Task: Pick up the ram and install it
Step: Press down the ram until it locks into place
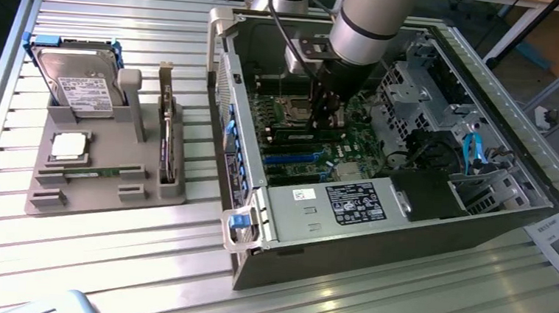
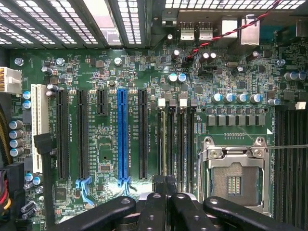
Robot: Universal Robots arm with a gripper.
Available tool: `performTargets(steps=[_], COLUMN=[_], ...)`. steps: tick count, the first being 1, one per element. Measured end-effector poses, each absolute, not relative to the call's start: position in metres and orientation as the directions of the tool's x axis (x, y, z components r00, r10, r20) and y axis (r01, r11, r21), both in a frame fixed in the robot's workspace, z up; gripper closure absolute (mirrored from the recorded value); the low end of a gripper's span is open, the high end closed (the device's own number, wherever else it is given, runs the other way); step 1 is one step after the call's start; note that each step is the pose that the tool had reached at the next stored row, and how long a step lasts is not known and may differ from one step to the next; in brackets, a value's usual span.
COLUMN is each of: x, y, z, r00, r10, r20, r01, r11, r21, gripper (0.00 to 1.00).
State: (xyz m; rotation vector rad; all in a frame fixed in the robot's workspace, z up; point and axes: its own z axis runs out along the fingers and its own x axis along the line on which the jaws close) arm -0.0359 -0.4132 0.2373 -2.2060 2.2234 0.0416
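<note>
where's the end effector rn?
Inside the open PC case on the exterior view's right, the end effector is low over the motherboard, at the memory slots beside the empty CPU socket.

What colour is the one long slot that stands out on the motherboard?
Blue slot, clearest in the wrist view.

No text is legible in either view.

White printing is seen on a black label [image 1: 356,204] on the power supply inside the computer case [image 1: 373,237]; its words cannot be made out. A small white sticker [image 1: 303,195] beside it carries unreadable marks. A white label [image 1: 84,93] on the hard drive [image 1: 76,76] bears dark print, too fine to read. Fine white silkscreen lettering is noted along the slots of the motherboard [image 2: 96,72]; no characters can be resolved.
</note>
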Motion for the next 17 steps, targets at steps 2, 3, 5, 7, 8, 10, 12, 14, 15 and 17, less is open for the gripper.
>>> performTargets(steps=[2, 3, 5, 7, 8, 10, 12, 14, 15, 17], x=[-0.0362, -0.0363, -0.0363, -0.0363, -0.0363, -0.0363, -0.0363, -0.0363, -0.0363, -0.0363], y=[-0.4133, -0.4133, -0.4133, -0.4133, -0.4132, -0.4133, -0.4133, -0.4133, -0.4133, -0.4134], z=[0.2351, 0.2351, 0.2350, 0.2346, 0.2341, 0.2332, 0.2331, 0.2330, 0.2329, 0.2323], r00=[-0.008, -0.008, -0.008, -0.008, -0.008, -0.008, -0.008, -0.008, -0.008, -0.008], r10=[-1.000, -1.000, -1.000, -1.000, -1.000, -1.000, -1.000, -1.000, -1.000, -1.000], r20=[-0.025, -0.025, -0.025, -0.025, -0.025, -0.025, -0.025, -0.025, -0.025, -0.025], r01=[-1.000, -1.000, -1.000, -1.000, -1.000, -1.000, -1.000, -1.000, -1.000, -1.000], r11=[0.008, 0.008, 0.008, 0.008, 0.008, 0.008, 0.008, 0.008, 0.008, 0.008], r21=[0.012, 0.012, 0.012, 0.012, 0.012, 0.012, 0.012, 0.012, 0.012, 0.012], gripper=[0.90, 0.90, 0.90, 0.90, 0.90, 0.90, 0.90, 0.90, 0.90, 0.90])
